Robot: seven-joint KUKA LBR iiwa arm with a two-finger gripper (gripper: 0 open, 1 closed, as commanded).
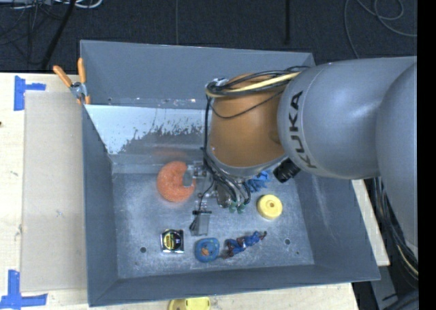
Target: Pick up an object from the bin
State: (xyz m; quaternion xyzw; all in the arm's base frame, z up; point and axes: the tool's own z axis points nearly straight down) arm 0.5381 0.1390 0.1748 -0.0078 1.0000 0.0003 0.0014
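Tool (201, 219) hangs low just right of the orange ball (174, 182); whether open or closed, I cannot tell. Nothing looks lifted yet.

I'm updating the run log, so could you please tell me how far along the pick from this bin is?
Done: the gripper is low inside the bin, between the orange round pad and the blue disc. In hand: I cannot see that it holds anything. Left: grasping one thing and lifting it out; the pad, disc, tape measure and yellow wheel all lie on the floor.
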